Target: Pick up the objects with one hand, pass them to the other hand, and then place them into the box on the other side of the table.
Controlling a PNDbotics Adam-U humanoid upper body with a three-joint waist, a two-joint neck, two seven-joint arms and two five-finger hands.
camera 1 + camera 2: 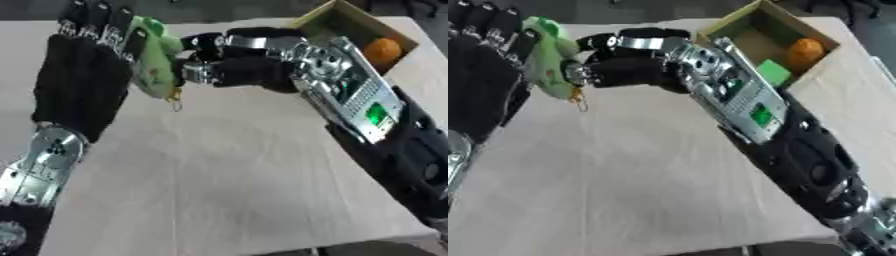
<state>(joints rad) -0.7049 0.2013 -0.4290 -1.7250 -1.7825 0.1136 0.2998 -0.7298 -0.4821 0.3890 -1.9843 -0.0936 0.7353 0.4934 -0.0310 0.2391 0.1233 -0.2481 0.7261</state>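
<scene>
Left eye view: my left hand [83, 80] cradles the green toy [156, 62]; my right hand [241, 62] seemingly pinches its right side, box [756, 22] beyond.

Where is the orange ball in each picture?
Left eye view: the orange ball sits near the upper right, in the cardboard box, just past the right hand's wrist.
Right eye view: it is a little further left, still in the box.
Shared landmark: the green toy between both hands.

Soft, even light; slight blur
</scene>
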